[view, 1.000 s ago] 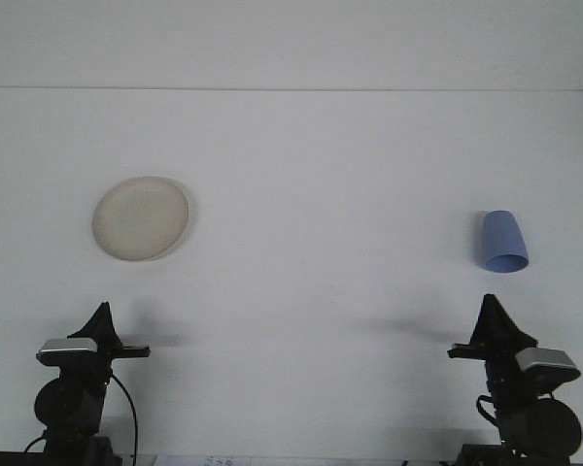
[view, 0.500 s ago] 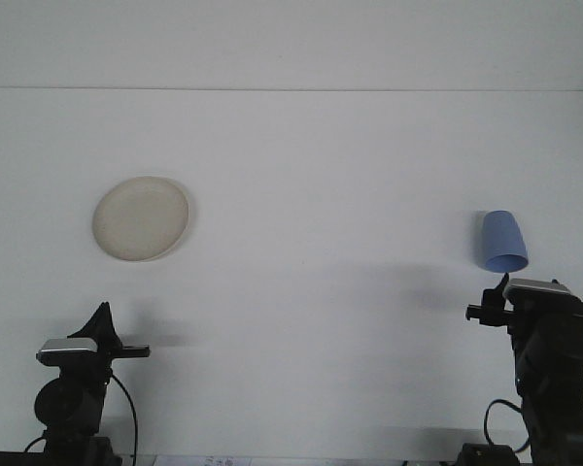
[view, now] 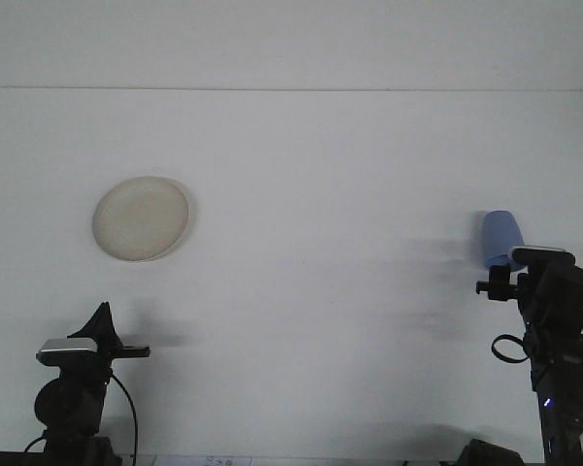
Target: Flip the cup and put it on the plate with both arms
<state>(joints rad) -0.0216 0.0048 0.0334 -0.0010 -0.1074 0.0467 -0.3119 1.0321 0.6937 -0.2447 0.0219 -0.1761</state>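
A cream round plate (view: pixel 141 217) lies on the white table (view: pixel 311 194) at the left. A blue cup (view: pixel 497 234) lies on its side at the far right, its lower rim hidden behind my right arm. The right gripper (view: pixel 518 262) has come down just in front of the cup, and its wrist camera housing blocks the view of its tips. My left gripper (view: pixel 102 318) stays low at the bottom left, well below the plate, pointing up as a dark wedge.
The table's far edge (view: pixel 291 89) runs across the top. Cables (view: pixel 126 408) hang beside the left arm base at the bottom edge.
The right arm has lowered and moved forward toward the blue cup, now covering the cup's lower rim. The left arm, plate and cup have not moved.
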